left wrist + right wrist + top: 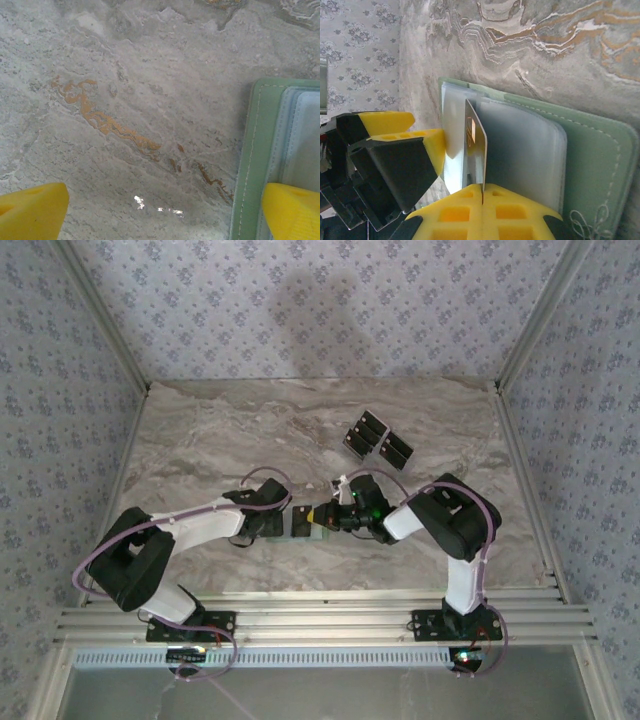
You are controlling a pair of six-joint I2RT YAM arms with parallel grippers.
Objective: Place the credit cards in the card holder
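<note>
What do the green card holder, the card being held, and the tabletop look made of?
Card holder: probably faux leather or vinyl, matte pale green, stitched along the edge; inner sleeves look like frosted plastic. Card: thin rigid plastic, glossy, reflecting light. Tabletop: marble-look, grey with rust veins, glare spots; stone or printed laminate, unclear.

I see white links between bulky black joint housings on my left arm [190, 525] and right arm [405, 522], lilac cables [92, 558] looping along both. Black base plates [185, 625] sit at the tabletop's [220, 430] near edge. My left gripper [162, 215] has plain yellow fingers [32, 210]; my right gripper [482, 197] has yellow fingers [455, 215] with square recesses.
</note>
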